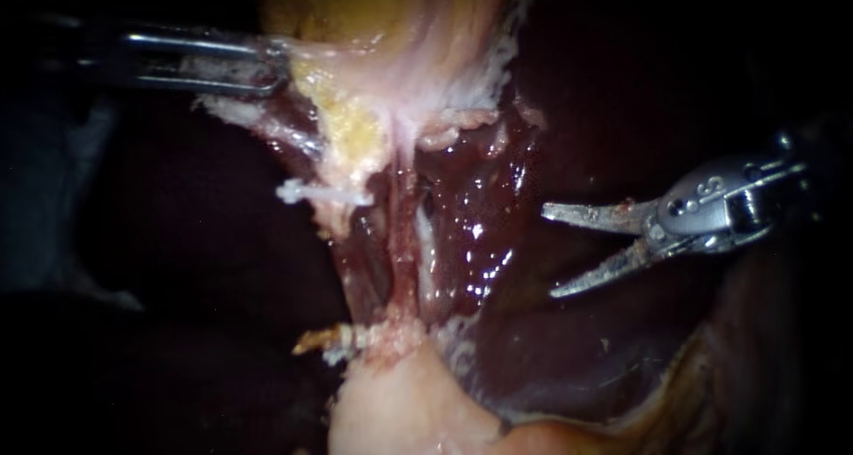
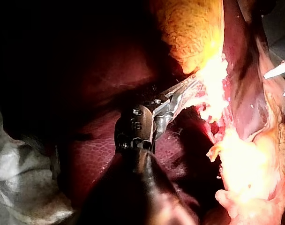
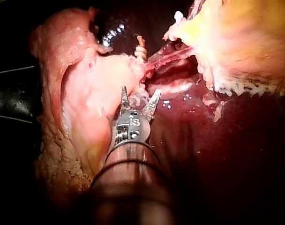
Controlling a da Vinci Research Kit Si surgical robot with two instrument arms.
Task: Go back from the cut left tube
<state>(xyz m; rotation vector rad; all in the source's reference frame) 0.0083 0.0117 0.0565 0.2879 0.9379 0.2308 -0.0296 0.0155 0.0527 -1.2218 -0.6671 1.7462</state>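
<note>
Liver (image 1: 569, 357) fills the dark red background from about 3 to 6 o'clock in the endoscope view, and the yellowish gallbladder (image 1: 373, 28) hangs in at 12. Our left instrument (image 1: 274, 64) comes in at 10 o'clock, jaws clamped on the gallbladder's pale edge and holding it up. Our right instrument (image 1: 548, 251) sits at 3 o'clock with its blades spread wide and nothing between them, well apart from the strands in the middle.

The cut left tube shows as two ends with a gap between. The upper stump (image 1: 333, 191) is at roughly 9 o'clock from centre and the lower stump (image 1: 342, 338) is down at 7. The upper one has a white clip (image 1: 289, 191) at its tip.

For a clean retreat, we reckon we should bring the blades together first. That way no edge snags the wet liver or the uncut strand (image 1: 404, 242) at centre. Then we slide the right instrument straight back along its own shaft toward 3 o'clock. The left instrument shouldn't move, or the stumps could swing toward the blades.
</note>
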